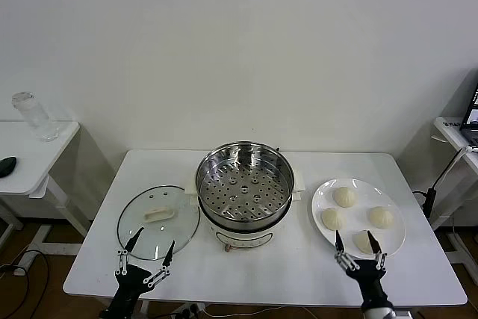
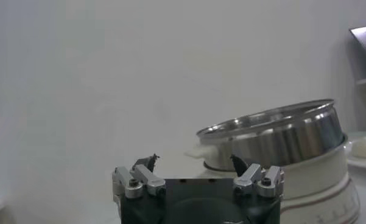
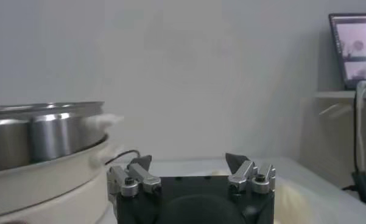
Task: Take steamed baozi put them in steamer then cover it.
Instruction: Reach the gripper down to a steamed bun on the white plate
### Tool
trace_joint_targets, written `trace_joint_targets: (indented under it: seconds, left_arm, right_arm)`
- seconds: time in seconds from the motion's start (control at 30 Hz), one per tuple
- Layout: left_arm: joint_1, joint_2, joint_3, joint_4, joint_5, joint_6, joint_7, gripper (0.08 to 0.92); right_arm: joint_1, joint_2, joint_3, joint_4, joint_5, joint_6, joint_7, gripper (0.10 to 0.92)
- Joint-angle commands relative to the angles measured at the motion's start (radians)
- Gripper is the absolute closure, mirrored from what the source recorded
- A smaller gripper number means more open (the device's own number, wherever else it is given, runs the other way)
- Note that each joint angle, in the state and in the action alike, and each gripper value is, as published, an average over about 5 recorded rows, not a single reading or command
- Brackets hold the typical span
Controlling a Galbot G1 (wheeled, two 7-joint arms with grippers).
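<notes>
**Nothing loaded yet — both arms waiting at the near edge**

Progress: the steamer (image 1: 243, 184) is sitting empty at the table's centre, perforated floor bare. All four steamed baozi (image 1: 345, 196) are still lying on the white plate (image 1: 321, 198) to its right. The cover (image 1: 157, 221) is resting flat on the table to the steamer's left, handle up. Judging from this, every transfer and the covering are still ahead.

Left gripper (image 1: 149, 247) is hanging over the near rim of the cover, fingers spread, grasping nothing. Right gripper (image 1: 354, 241) is hovering at the nearest bun, fingers spread and empty — likely the first pick.

Surroundings: white table (image 1: 284, 270) against a plain white wall; a side table (image 1: 30, 156) far left is carrying a clear bottle (image 1: 33, 116).
</notes>
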Motion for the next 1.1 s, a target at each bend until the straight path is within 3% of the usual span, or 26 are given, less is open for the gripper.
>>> trace_joint_targets:
  seconds: [0.03,0.27,0.5,0.6,0.83,1.1]
  left_arm:
    - [0.000,0.001,0.002,-0.011,0.006,-0.002,-0.007,0.177]
    - [-0.002,0.001,0.009,-0.027,0.016,-0.009,-0.012,0.177]
    - [0.002,0.000,0.014,-0.040,0.028,-0.020,-0.014,0.177]
    - [0.002,-0.001,0.018,-0.044,0.032,-0.023,-0.014,0.177]
    - [0.004,-0.003,0.020,-0.052,0.042,-0.027,-0.011,0.177]
    - [0.003,-0.022,0.007,-0.060,0.058,-0.027,-0.007,0.177]
  right_arm:
    - [0.150,-0.064,0.027,-0.003,0.057,-0.126,0.051,0.203]
    - [0.512,-0.230,-0.105,-0.166,0.215,-0.277,0.030,0.203]
    - [0.842,-0.357,-0.353,-0.411,0.345,-0.303,-0.147,0.203]
    - [0.940,-0.393,-0.456,-0.506,0.344,-0.307,-0.299,0.203]
    - [1.198,-0.448,-0.726,-0.748,0.057,-0.245,-0.903,0.203]
    - [1.464,-0.393,-0.929,-0.939,-0.232,-0.167,-1.384,0.203]
